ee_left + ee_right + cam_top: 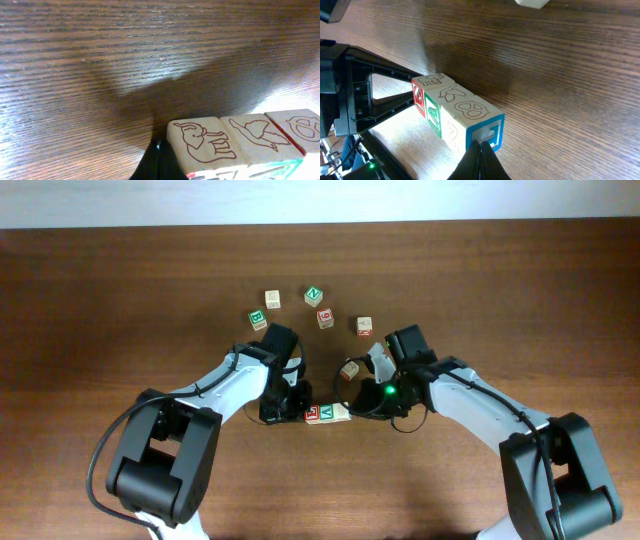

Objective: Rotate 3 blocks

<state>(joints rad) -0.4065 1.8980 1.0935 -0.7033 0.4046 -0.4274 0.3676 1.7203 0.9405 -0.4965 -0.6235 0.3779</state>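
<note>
The row of three blocks [327, 413] lies on the table [100, 300] between the two grippers, with faces touching. In order: red-framed block [419, 96], green-framed block [434, 114], blue-framed block [482, 131].

The left gripper [157, 161] has its jaws fully closed and holds nothing — its tip is just beside the red-framed end. The right gripper [480, 159] has its jaws closed and holds nothing — its tip is at the blue-framed end.

The other blocks [325, 318] stand scattered farther back.

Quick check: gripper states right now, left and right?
Left gripper: closed, holding nothing, tip beside the elephant block.
Right gripper: closed, holding nothing, tip at the blue-framed block.
</note>
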